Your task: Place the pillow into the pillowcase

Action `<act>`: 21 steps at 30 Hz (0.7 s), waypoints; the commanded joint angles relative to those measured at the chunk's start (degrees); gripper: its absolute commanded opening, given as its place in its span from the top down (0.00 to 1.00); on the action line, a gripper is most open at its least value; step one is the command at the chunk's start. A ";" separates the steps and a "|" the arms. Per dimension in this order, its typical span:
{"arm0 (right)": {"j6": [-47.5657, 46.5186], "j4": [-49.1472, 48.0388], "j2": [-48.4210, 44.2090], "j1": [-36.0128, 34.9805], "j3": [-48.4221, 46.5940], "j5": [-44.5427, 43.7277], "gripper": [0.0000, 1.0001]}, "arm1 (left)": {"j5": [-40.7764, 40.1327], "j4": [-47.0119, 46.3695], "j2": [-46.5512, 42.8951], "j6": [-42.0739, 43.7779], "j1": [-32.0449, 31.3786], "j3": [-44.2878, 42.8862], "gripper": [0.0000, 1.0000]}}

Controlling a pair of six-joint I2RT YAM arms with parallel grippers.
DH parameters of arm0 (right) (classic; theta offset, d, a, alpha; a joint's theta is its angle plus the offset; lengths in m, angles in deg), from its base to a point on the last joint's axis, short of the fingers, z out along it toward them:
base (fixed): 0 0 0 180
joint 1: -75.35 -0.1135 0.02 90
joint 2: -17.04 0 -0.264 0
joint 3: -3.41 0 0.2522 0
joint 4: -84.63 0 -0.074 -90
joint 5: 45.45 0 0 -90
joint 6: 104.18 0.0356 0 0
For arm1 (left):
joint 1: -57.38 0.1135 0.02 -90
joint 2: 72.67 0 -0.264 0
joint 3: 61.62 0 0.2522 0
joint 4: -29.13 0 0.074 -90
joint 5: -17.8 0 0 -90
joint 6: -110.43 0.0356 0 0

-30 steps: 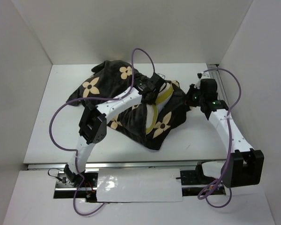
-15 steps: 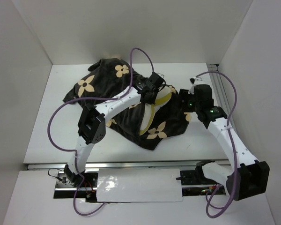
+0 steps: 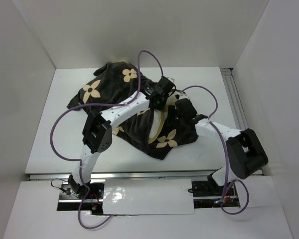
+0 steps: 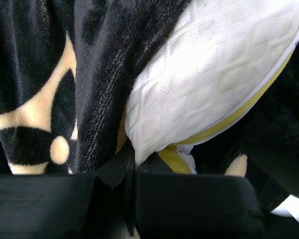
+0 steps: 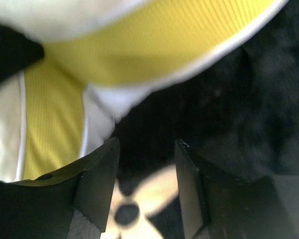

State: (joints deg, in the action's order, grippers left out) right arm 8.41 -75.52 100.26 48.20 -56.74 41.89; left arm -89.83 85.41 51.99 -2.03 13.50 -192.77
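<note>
Pillowcase point(image 3: 109, 94) heaped mid-bench point(image 3: 50, 144), running from close to the far edge down toward the near edge. Pillow point(image 4: 214, 74) mostly inside it. I only see a cream quilted corner with a yellow edge band poking out at the opening, on the side facing the bench's right edge. Left claw point(image 4: 133, 167) closed tight at that opening. A dark plush fold and the pillow's corner both run down into the pinch, and I can't tell which one it actually clamps. Right claw point(image 5: 147, 149) open, fingers point(image 5: 97, 179) apart, nothing between them. It hovers just beside the pillow's yellow band, over black plush and a tan flower print point(image 5: 139, 199). Both claws sit near each other above the heap.
</note>
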 commanded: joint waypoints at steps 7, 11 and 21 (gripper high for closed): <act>5.88 -12.42 10.46 -1.23 -1.42 -4.73 0.47 | -2.06 1.69 -2.93 -0.31 2.48 -0.48 1.00; 6.94 -13.29 12.14 -1.23 -0.81 -4.56 0.50 | -1.44 1.69 -2.93 -0.83 3.00 -0.48 1.00; 6.07 -9.26 -6.64 -1.85 0.95 -9.81 1.00 | 0.22 1.07 -1.70 -1.36 4.68 -0.48 1.00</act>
State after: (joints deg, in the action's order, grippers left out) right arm 15.73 -83.91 103.39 46.93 -55.32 36.03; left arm -87.29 85.92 51.99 -2.53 15.88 -192.77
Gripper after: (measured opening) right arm 0.008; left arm 0.087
